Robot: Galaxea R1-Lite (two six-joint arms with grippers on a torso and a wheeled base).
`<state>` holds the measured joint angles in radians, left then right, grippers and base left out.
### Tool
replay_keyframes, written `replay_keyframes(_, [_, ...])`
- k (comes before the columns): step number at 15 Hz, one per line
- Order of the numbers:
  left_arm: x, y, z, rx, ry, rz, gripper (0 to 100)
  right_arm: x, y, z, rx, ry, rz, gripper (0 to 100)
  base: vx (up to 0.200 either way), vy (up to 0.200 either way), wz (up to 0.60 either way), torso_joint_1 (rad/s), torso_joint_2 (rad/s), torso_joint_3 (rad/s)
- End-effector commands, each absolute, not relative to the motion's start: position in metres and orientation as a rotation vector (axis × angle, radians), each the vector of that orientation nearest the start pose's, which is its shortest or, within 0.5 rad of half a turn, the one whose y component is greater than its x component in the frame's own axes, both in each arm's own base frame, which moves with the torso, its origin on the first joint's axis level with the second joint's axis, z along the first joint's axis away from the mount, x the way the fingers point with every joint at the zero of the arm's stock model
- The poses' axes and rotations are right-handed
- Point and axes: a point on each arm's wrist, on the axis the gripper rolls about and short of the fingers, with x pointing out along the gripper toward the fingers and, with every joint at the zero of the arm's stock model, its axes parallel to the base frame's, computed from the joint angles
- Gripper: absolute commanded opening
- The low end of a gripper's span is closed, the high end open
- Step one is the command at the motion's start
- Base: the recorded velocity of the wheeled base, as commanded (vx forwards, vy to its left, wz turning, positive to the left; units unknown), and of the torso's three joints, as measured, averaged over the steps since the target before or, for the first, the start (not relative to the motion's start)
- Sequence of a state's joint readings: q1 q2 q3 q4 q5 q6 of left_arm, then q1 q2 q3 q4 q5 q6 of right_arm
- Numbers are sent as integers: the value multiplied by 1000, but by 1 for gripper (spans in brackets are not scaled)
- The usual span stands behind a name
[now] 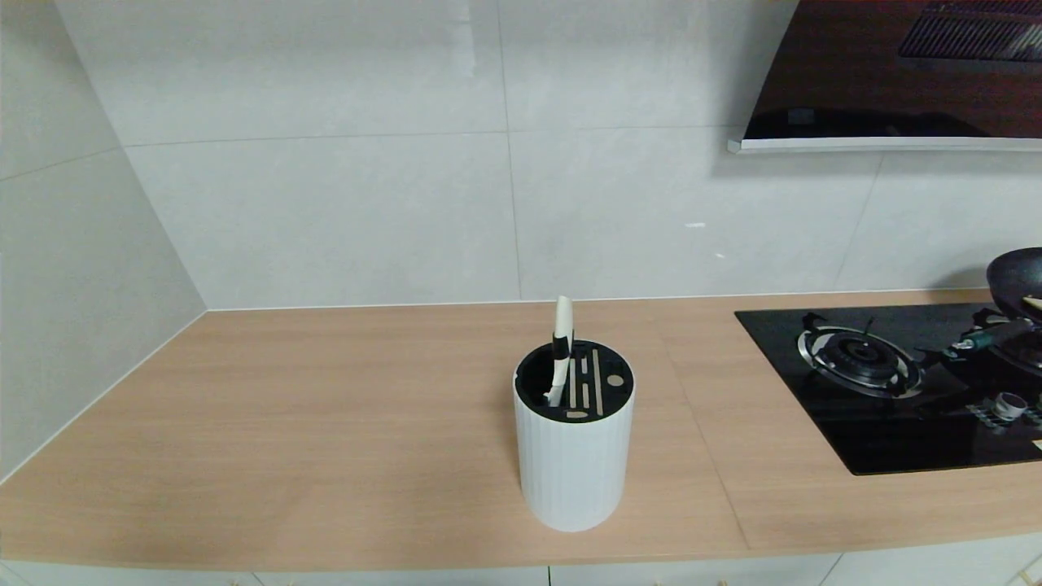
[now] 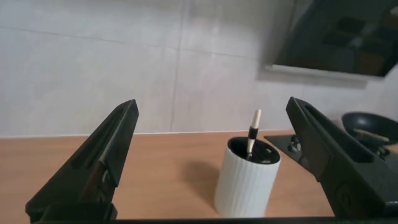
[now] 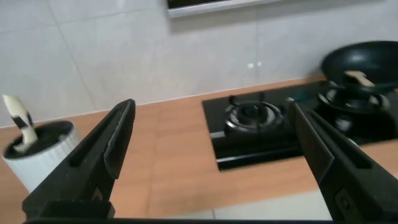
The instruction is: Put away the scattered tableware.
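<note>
1. Holder. A white ribbed cylindrical holder (image 1: pixel 574 464) stands upright on the wooden countertop (image 1: pixel 326 423), slightly toward 6 o'clock from the centre of the head view. Its black top insert has an open compartment on the 9 o'clock side and narrow slots on the 3 o'clock side.

2. Task item. One utensil (image 1: pixel 562 342) with a white handle and a black band stands in the open compartment. The handle points to 12 o'clock and rises above the rim. Its working end is hidden inside the holder.

3. Grippers. The left gripper (image 2: pixel 211 104) is spread wide and holds nothing, with the holder framed between its fingers farther off. The right gripper (image 3: pixel 212 107) is also spread wide and holds nothing.

4. Surroundings. A black gas hob (image 1: pixel 879 439) is set into the countertop at 3 o'clock from the holder. A dark pan (image 1: pixel 1013 281) sits on its far burner. A range hood (image 1: pixel 887 73) hangs at 1 o'clock on the tiled wall (image 1: pixel 326 220).

5. Markings. No print on the holder or the hob can be read.
</note>
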<state>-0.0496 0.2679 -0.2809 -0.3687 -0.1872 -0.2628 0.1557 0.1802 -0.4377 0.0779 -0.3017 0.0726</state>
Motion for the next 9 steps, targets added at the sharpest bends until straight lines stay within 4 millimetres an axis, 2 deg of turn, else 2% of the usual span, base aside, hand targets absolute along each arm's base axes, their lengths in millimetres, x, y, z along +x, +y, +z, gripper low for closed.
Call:
replay_keyframes(1, [-46,-5,168,-219,-434,-220,100,-57,-14,180,133,-244,-215,100,0,0,0,0,0,0])
replay_keyframes(3, [-37,-4,149,-230,-426,-153,100,-65,-7,169,113,-285,-287,100,0,0,0,0,0,0])
replay_keyframes(4, [-34,-4,140,-225,-422,-148,100,-62,-5,158,83,-271,-237,100,0,0,0,0,0,0])
replay_keyframes(6, [-26,-4,116,-97,-347,-138,100,-50,-7,137,66,-202,-304,100,0,0,0,0,0,0])
replay_keyframes(9, [-25,-3,97,-78,-207,-140,100,-29,-7,99,-6,-139,-311,100,0,0,0,0,0,0])
